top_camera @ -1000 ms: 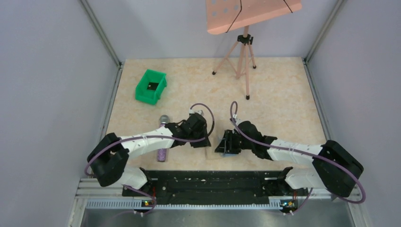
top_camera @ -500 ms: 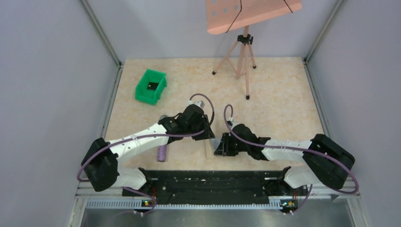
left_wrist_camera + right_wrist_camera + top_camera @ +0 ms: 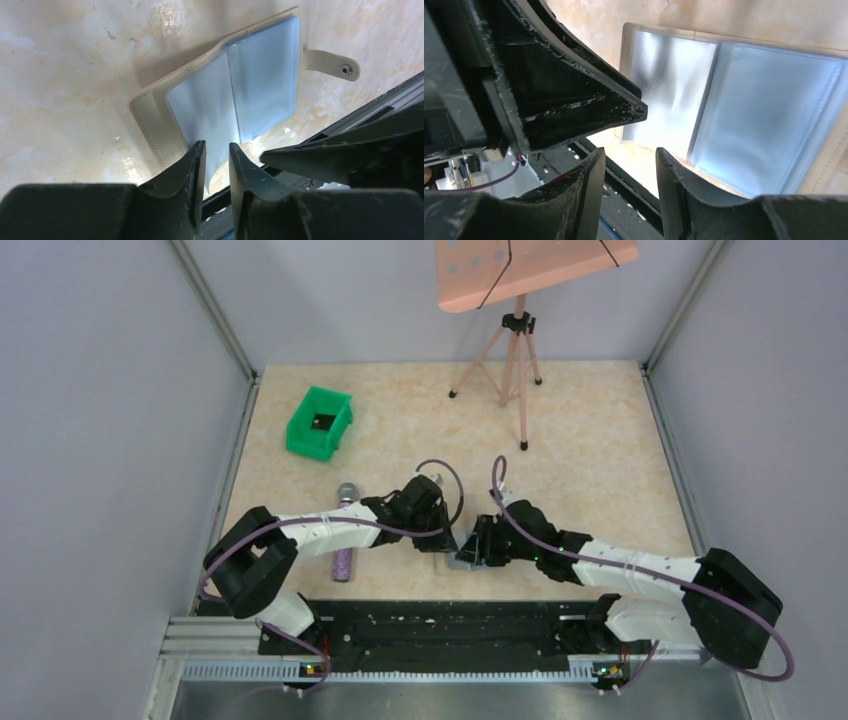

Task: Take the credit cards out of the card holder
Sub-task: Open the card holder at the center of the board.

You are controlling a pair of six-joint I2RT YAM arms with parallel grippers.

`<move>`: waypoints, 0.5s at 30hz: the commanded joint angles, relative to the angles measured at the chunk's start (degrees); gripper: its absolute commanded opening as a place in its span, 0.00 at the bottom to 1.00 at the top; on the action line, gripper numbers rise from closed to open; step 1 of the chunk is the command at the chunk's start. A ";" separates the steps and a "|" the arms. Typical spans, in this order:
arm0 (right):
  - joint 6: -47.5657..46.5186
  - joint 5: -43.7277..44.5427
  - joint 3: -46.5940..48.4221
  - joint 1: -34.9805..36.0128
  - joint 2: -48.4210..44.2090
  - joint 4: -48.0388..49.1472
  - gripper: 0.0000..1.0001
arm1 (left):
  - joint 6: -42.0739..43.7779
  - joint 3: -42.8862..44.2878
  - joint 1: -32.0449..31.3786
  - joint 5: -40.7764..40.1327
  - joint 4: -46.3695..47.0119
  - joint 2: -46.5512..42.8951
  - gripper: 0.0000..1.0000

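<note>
The card holder (image 3: 250, 85) lies open on the table, with a pale beige rim, light blue clear sleeves and a snap strap (image 3: 332, 64). It shows small in the top view (image 3: 462, 560) between the two grippers, and in the right wrist view (image 3: 769, 115). I cannot make out any card in the sleeves. My left gripper (image 3: 217, 145) (image 3: 447, 540) is at the holder's near edge, jaws a narrow gap apart, with a loose sleeve corner between them. My right gripper (image 3: 629, 150) (image 3: 478, 548) is open and empty, just short of the holder's near edge, close beside the left fingers (image 3: 574, 100).
A purple microphone (image 3: 343, 558) lies under the left arm. A green bin (image 3: 320, 422) stands at the back left. A tripod stand (image 3: 515, 350) with an orange board is at the back. The black rail (image 3: 440, 620) runs along the near edge, close to the holder.
The left gripper has come down and right onto the holder's near edge. The right gripper shifted left, then back right. The holder still lies between them.
</note>
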 commanded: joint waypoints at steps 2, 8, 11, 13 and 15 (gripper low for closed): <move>-2.77 4.59 2.29 -0.49 -5.84 -9.67 0.43 | 1.73 -1.37 0.00 -1.44 2.13 0.16 0.29; -5.92 5.81 1.33 -6.06 -9.86 -14.07 0.43 | 1.72 -2.61 -0.05 -1.87 3.34 1.39 0.28; -7.19 4.32 0.59 -9.05 -9.46 -14.07 0.45 | 1.82 -2.58 -0.08 -2.32 3.41 2.71 0.28; -7.65 3.95 0.70 -9.60 -8.47 -13.68 0.46 | 1.73 -2.83 -0.15 -2.33 3.69 2.98 0.28; -7.85 3.54 0.74 -9.63 -7.27 -12.89 0.46 | 1.73 -2.96 -0.32 -2.57 3.77 2.98 0.28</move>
